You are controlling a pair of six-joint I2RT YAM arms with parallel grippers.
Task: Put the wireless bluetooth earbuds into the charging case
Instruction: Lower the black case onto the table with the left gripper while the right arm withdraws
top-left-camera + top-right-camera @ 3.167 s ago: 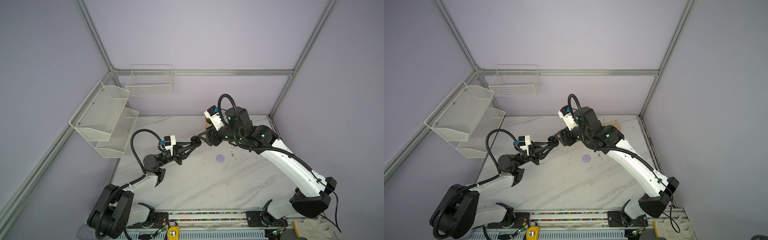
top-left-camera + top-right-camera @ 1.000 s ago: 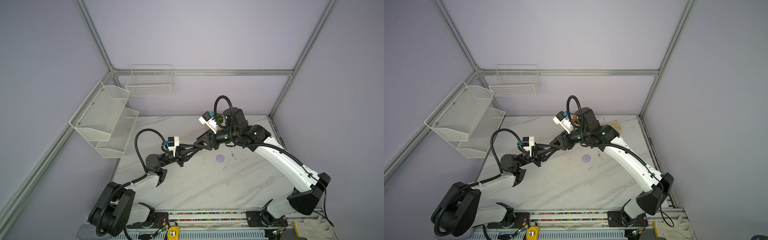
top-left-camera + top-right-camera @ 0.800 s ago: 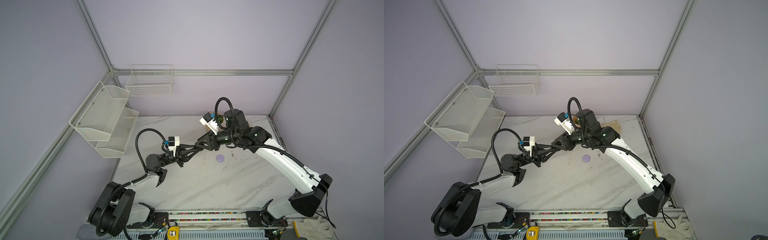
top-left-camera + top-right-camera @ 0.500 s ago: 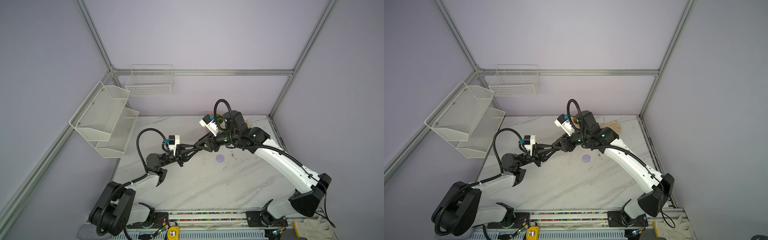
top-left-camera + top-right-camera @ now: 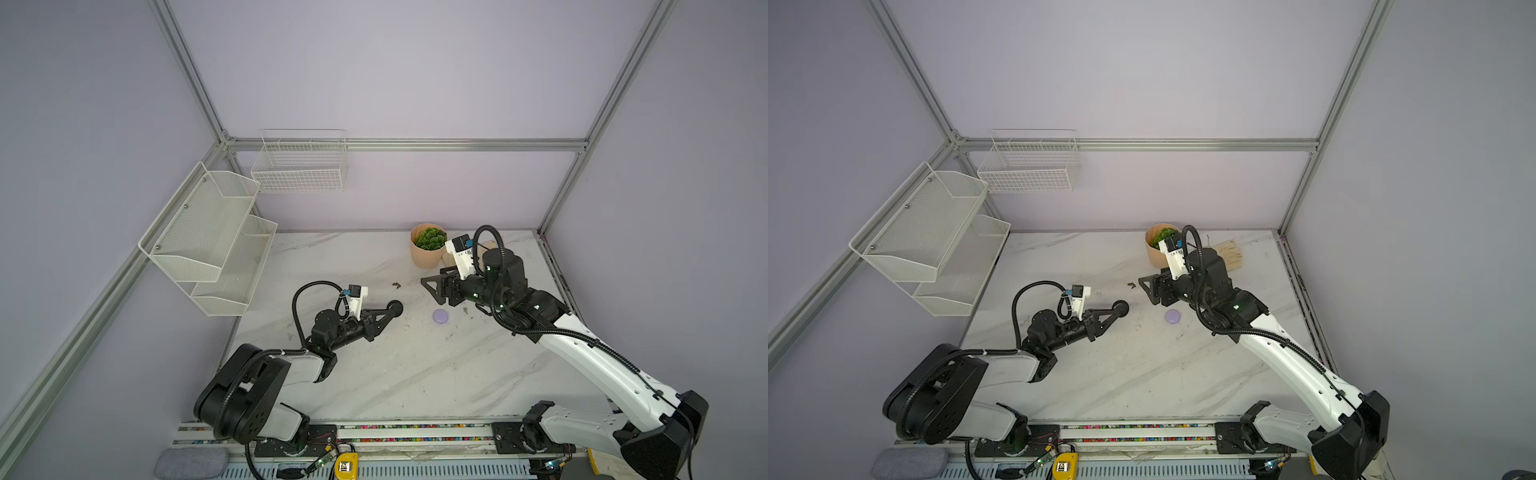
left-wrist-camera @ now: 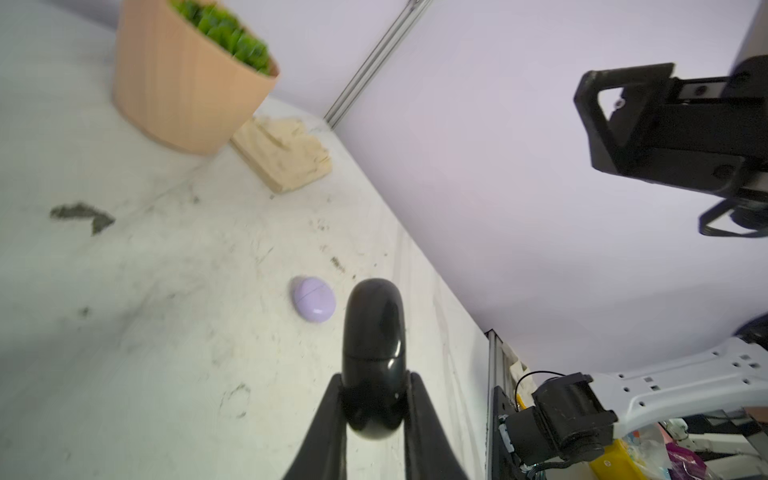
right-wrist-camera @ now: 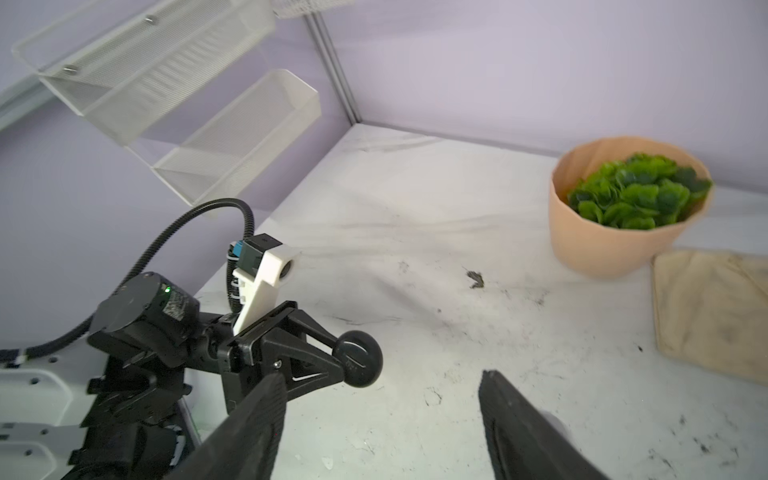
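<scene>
We clamp the black case (image 6: 372,324) raised in our left gripper (image 7: 338,361), lowering it away from our empty, spread right gripper (image 7: 381,380).

Robot lab cell w/ alu frame (image 5: 407,144), plain lilac walls (image 5: 374,62).

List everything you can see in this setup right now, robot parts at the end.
black case: one, black, gripped left of middle
lilac case: one, lilac, lying mid-table
plant pot: one, tan, green leaves, table's back
cloth: one, beige, beside the pot
mesh shelf: one, white, two-tier, left wall
wire basket: one, white, back wall
table: one, white marble
left pincer: one, black, shut on the black case
right pincer: one, black, open, empty
</scene>
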